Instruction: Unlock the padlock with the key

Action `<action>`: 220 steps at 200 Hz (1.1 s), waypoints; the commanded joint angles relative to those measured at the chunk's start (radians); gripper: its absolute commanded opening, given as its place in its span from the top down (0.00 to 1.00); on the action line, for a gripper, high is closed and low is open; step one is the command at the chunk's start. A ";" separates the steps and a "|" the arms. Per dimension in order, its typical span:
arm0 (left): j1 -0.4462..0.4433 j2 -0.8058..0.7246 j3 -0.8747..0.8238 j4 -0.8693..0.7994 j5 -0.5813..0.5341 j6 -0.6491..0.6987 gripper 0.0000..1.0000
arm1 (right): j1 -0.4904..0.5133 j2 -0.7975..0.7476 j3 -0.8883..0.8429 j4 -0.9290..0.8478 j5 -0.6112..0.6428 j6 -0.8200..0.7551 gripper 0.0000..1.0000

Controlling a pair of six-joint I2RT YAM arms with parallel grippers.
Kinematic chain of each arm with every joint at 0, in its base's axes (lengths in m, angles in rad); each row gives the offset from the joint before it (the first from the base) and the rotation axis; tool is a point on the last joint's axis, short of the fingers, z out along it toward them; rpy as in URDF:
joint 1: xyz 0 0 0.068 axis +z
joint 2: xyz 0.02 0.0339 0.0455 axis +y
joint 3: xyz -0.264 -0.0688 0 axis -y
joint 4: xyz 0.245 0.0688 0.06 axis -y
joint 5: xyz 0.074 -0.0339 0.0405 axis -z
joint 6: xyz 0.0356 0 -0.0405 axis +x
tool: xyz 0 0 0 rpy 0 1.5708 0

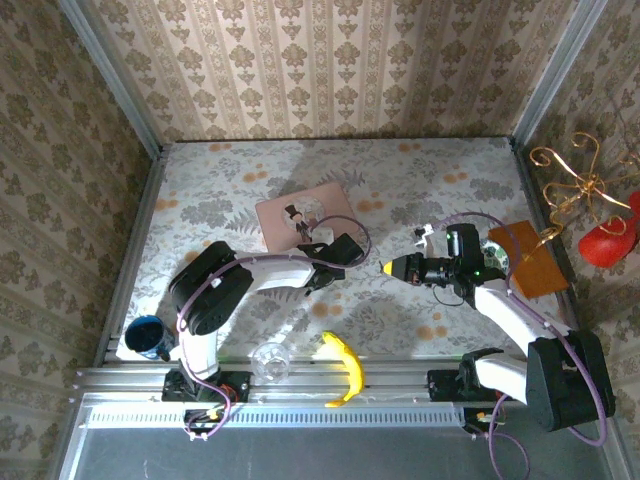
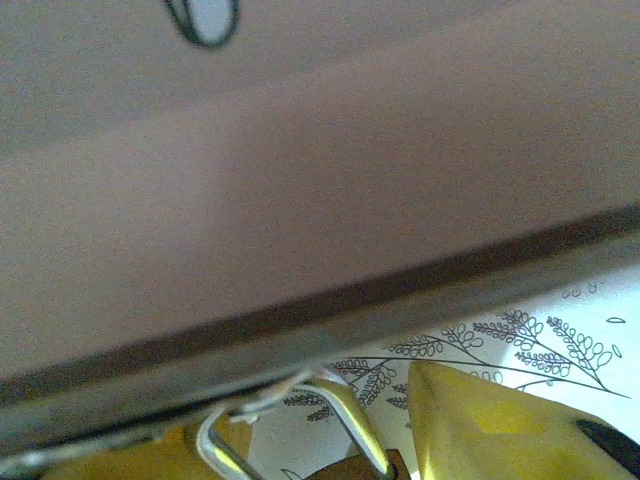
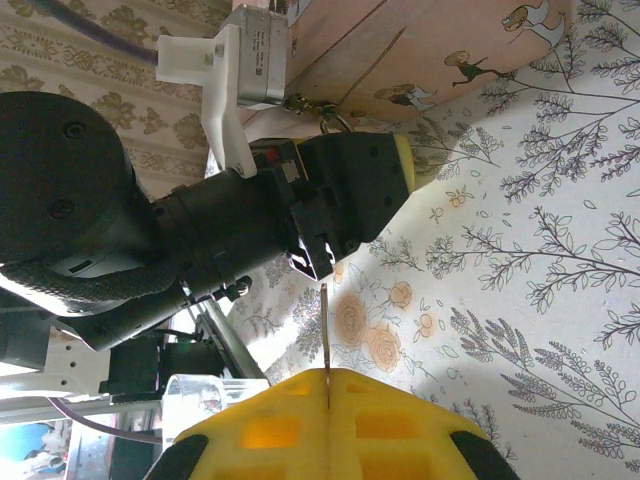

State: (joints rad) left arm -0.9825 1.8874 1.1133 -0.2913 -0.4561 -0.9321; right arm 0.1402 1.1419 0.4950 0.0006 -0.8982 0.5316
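Note:
My left gripper (image 1: pixel 345 250) lies against the near edge of the pink tin (image 1: pixel 300 220). In the left wrist view the padlock's silvery shackle (image 2: pixel 352 420) loops up between the yellow fingers (image 2: pixel 480 430), with a bit of its brown-brass body (image 2: pixel 360 468) at the bottom edge. The gripper is still closing on it, right under the tin's side (image 2: pixel 300 200). My right gripper (image 3: pixel 327 372) is shut on the key (image 3: pixel 325 325), a thin sliver sticking out of the pads toward the left gripper (image 3: pixel 350 190). In the top view the right gripper (image 1: pixel 388 268) sits just right of the left one.
A yellow banana (image 1: pixel 345 368), a clear glass (image 1: pixel 270 360) and a blue cup (image 1: pixel 147 337) sit along the near edge. A brown board (image 1: pixel 525 258) lies at the right wall, beside a red object (image 1: pixel 610 240) and gold wire outside the enclosure.

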 commanded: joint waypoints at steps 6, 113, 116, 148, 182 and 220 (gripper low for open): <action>-0.009 0.027 0.006 -0.006 0.000 -0.014 0.61 | 0.005 -0.001 -0.019 0.020 -0.019 0.010 1.00; 0.017 -0.065 -0.047 0.076 0.162 -0.049 0.83 | 0.034 -0.035 -0.105 0.128 0.045 0.038 1.00; 0.019 -0.069 -0.047 0.080 0.170 -0.047 0.83 | 0.039 -0.038 -0.111 0.138 0.051 0.038 1.00; 0.049 -0.102 -0.037 0.084 0.257 -0.007 0.89 | 0.122 -0.061 -0.173 0.268 0.145 0.036 1.00; 0.086 -0.130 -0.044 0.103 0.379 0.000 0.92 | 0.193 -0.053 -0.202 0.345 0.214 0.002 1.00; 0.117 -0.158 -0.063 0.143 0.475 -0.025 0.95 | 0.244 0.062 -0.186 0.444 0.216 0.020 1.00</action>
State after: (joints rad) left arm -0.8742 1.7954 1.0504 -0.2153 -0.0757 -0.9501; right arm 0.3538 1.1366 0.3004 0.3382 -0.7166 0.5537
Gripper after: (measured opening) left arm 0.289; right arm 0.047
